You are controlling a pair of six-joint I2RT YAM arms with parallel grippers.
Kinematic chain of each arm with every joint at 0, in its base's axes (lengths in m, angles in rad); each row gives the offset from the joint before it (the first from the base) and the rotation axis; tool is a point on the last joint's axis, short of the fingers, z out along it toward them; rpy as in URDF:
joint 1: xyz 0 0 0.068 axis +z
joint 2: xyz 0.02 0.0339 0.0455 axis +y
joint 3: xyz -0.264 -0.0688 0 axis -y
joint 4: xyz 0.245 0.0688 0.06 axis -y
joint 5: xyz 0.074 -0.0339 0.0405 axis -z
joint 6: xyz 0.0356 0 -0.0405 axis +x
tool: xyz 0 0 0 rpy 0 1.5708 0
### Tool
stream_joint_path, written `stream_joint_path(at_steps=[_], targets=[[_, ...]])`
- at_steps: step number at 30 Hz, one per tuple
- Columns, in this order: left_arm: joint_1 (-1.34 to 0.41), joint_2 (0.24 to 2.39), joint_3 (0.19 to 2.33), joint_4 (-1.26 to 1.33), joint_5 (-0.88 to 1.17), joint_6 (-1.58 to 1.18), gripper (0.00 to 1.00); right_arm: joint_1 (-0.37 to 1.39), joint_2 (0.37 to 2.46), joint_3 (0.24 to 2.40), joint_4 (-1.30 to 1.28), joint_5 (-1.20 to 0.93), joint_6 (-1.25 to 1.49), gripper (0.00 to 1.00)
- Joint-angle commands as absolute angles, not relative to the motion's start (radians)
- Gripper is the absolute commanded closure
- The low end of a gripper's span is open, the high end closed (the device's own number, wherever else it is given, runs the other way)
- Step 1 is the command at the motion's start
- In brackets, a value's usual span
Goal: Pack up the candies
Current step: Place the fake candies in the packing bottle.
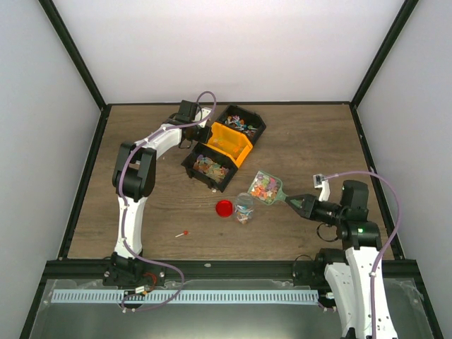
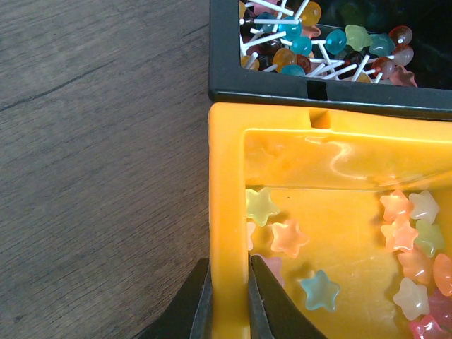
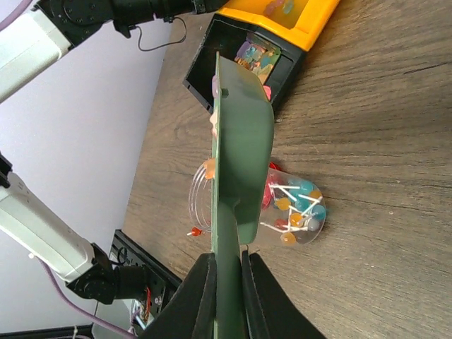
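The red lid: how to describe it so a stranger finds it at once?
On the wooden table, find the nearer black bin. Just in front of it, left of the clear jar, lies the red lid. It alone is a flat, plain red disc; its neighbours are clear or multicoloured.

**Top external:** the table (image 1: 318, 141) is viewed from above and behind the arm bases, which lie along the bottom edge; the whole surface is taken in from afar.

**Left wrist:** the orange bin (image 2: 226, 212) is looked down upon at very close range, with the left gripper (image 2: 229, 263) entering from below.

**Right wrist:** the view is rolled sideways and directed along the green scoop (image 3: 240, 141) at middle range, with the right gripper (image 3: 227, 256) at the bottom.

The orange bin is shared by all three views, the jar (image 3: 293, 212) by the top and right wrist views.
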State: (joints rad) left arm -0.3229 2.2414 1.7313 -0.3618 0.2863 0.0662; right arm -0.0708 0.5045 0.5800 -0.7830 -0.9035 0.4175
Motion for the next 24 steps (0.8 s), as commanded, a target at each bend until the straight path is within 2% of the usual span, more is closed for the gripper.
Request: stream_joint_path(at_steps=[1,24], targets=[[-0.325,2.283,1.713,-0.430,0.284,0.071,0.96,-0.075,0.489,0.620,-0.808,-0.915,0.384,0.99],[-0.325,2.292,1.714,-0.426,0.285,0.069,0.96,-0.058,0.505,0.715,-0.898,-0.891,0.319,0.99]])
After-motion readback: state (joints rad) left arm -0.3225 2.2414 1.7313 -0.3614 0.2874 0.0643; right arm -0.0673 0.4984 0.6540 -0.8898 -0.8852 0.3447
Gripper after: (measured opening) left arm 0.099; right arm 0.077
